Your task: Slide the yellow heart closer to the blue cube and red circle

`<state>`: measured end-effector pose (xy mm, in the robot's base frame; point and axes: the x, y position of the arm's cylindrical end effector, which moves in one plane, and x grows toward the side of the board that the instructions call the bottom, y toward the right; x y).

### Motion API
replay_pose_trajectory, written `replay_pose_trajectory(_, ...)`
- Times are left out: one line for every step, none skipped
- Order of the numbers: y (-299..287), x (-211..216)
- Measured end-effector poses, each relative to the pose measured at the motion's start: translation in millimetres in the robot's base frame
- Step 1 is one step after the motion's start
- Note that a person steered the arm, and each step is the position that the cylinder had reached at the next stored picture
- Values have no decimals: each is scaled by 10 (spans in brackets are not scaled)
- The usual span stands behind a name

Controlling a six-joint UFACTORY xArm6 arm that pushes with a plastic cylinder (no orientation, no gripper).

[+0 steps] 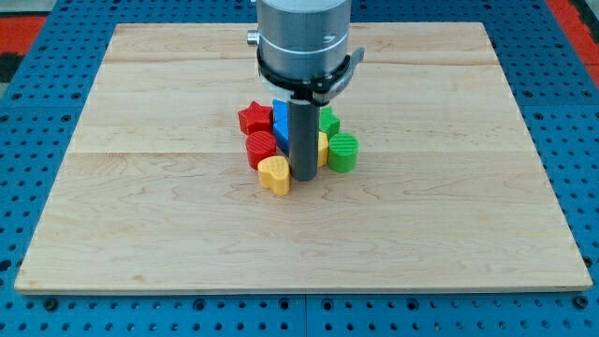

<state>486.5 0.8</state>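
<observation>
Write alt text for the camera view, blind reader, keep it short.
My tip rests at the view's right of the yellow heart, amid a tight cluster of blocks on a wooden board: red circle, red star, blue cube, green cylinder and more partly hidden behind the rod.

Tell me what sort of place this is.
Probably a robotics lab bench: a wooden board lies on a blue perforated base, and my tip stands among small coloured blocks, just right of the yellow heart.
</observation>
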Motion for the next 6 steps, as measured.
replay_pose_trajectory(-32,374)
replay_pose_trajectory(-386,522)
replay_pose_trajectory(-370,422)
replay_pose_trajectory(-370,271)
replay_pose_trajectory(-405,8)
replay_pose_trajectory(-642,-153)
